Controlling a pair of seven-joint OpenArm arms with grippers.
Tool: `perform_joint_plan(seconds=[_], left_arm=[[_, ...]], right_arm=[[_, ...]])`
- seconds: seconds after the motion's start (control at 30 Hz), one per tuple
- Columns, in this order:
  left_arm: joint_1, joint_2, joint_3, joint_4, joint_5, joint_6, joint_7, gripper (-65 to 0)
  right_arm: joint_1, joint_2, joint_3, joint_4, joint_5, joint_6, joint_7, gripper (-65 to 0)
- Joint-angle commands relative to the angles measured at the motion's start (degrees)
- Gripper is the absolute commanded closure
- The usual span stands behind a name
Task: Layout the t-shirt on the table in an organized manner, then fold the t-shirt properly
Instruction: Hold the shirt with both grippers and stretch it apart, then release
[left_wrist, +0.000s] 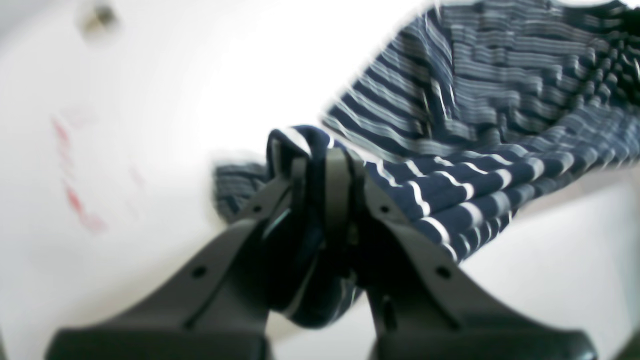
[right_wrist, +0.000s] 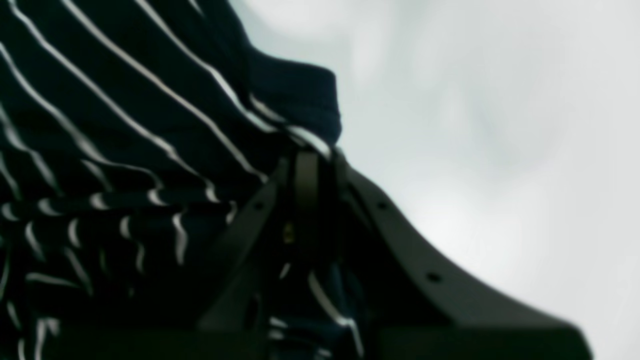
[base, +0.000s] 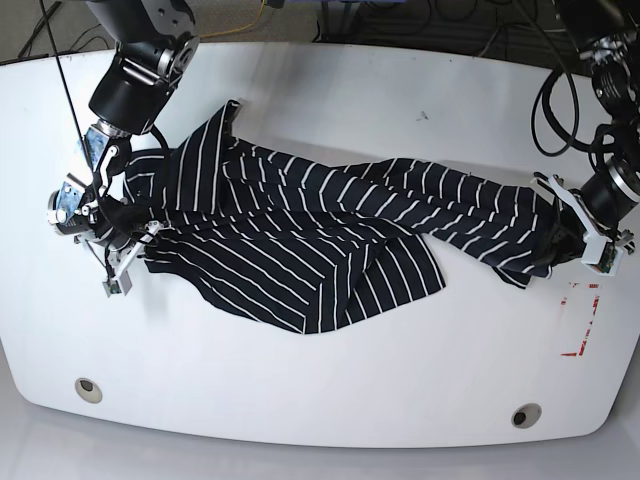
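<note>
The black t-shirt (base: 320, 225) with thin white stripes is stretched across the white table (base: 330, 380) between both arms, with a loose flap folded toward the front. At the right of the base view my left gripper (base: 548, 248) is shut on one end of the t-shirt (left_wrist: 450, 150), and fabric bunches between its fingers (left_wrist: 300, 165). At the left my right gripper (base: 135, 235) is shut on the other end. In the right wrist view the t-shirt (right_wrist: 125, 150) fills the left side, with a hem pinched at my right gripper (right_wrist: 317, 160).
Red marks of a rectangle (base: 580, 320) lie on the table just in front of my left gripper. Two round grommets (base: 88, 389) (base: 525, 414) sit near the front edge. Cables (base: 555, 110) hang beside the left arm at the back right.
</note>
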Motion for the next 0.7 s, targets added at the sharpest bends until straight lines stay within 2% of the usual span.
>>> perform_joint_plan(seconds=[0.0, 0.23, 0.37, 0.67], left_arm=[[-3.60, -0.97, 0.25, 0.82, -0.82, -0.03, -1.41, -2.3], [-8.35, -1.32, 0.17, 0.82, -1.08, -0.03, -1.14, -2.3], [-8.53, -2.82, -0.45, 1.09, -1.70, -0.03, 1.06, -2.3], [0.62, -3.08, -9.33, 1.00, -11.54, -0.03, 3.96, -2.3]], right_arm=[[2.55, 1.80, 0.01, 0.94, 0.76, 0.06, 0.96, 0.0], [4.05, 3.65, 0.01, 0.94, 0.76, 0.06, 0.96, 0.0], [3.78, 4.35, 0.10, 0.94, 0.68, 0.06, 0.96, 0.0], [1.59, 4.44, 0.18, 0.94, 0.59, 0.06, 1.14, 0.0]])
